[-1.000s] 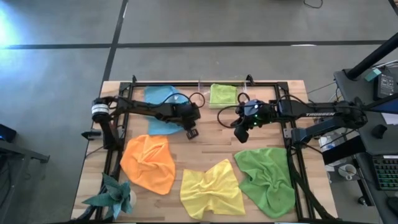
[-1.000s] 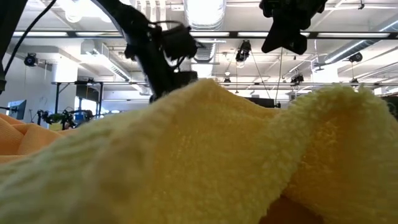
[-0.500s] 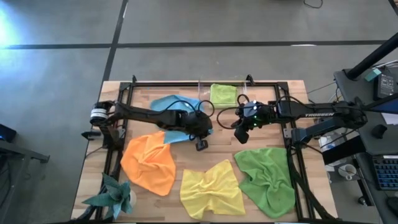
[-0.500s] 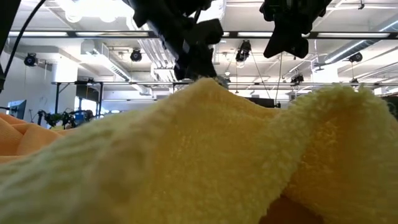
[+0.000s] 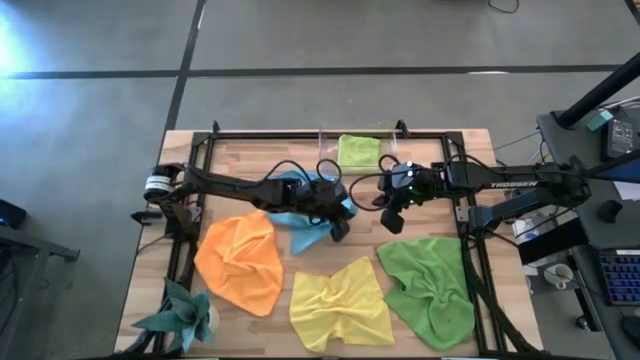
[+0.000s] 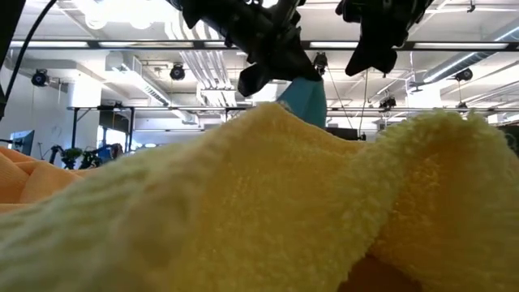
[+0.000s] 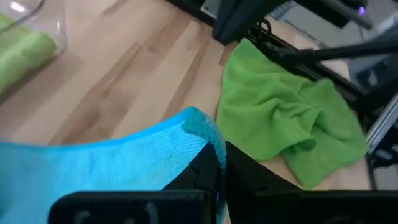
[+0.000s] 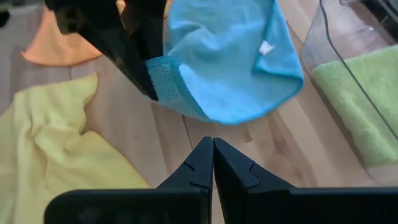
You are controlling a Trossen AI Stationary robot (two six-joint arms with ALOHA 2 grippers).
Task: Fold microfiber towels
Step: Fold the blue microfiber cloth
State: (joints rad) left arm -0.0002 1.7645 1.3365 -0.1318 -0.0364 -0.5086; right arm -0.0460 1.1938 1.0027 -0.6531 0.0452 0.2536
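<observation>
While the left gripper [image 5: 338,226] hangs over the middle of the counter [image 5: 460,150], its fingers [image 7: 205,171] are clenched on one edge of the blue towel [image 5: 300,205], which is lifted clear and trails back under the left arm. The right gripper [image 5: 390,218] hovers just beside it, fingers [image 8: 208,165] pressed together and holding nothing. The orange towel [image 5: 238,262] lies crumpled at the near left, the yellow towel [image 5: 340,303] at the near centre, and the darker green towel [image 5: 428,285] at the near right. The lime towel [image 5: 358,152] rests folded in a clear container [image 8: 339,43] at the far edge. A teal ornament [image 5: 183,312] sits at the near left corner.
</observation>
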